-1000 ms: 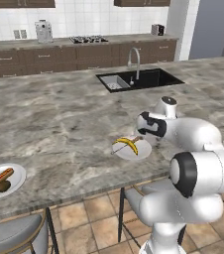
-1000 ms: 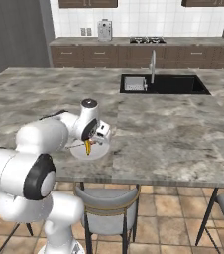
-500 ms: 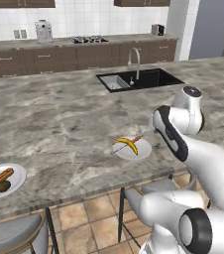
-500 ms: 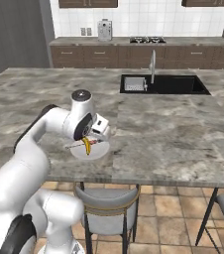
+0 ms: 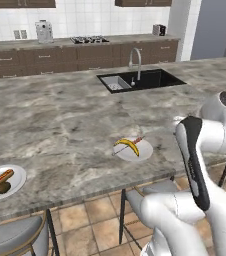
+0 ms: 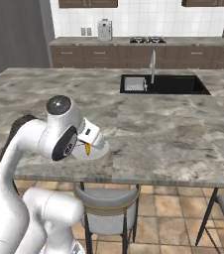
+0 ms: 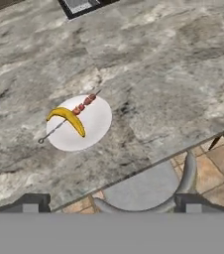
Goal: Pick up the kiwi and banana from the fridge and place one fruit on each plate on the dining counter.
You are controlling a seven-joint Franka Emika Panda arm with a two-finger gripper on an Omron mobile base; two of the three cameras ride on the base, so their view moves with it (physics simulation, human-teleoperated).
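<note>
I saw the banana (image 7: 67,120) lying on a white plate (image 7: 97,122) near the dining counter (image 5: 60,125) edge; my gripper (image 7: 109,201), jaws wide and empty, hung above. A low swing could knock the plate off.

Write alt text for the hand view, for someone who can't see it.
A yellow banana lies on a small white plate on the marbled dining counter, with a thin skewer of reddish pieces lying across the plate under the banana. Below the counter's edge are a grey stool seat and brown floor tiles.
</note>
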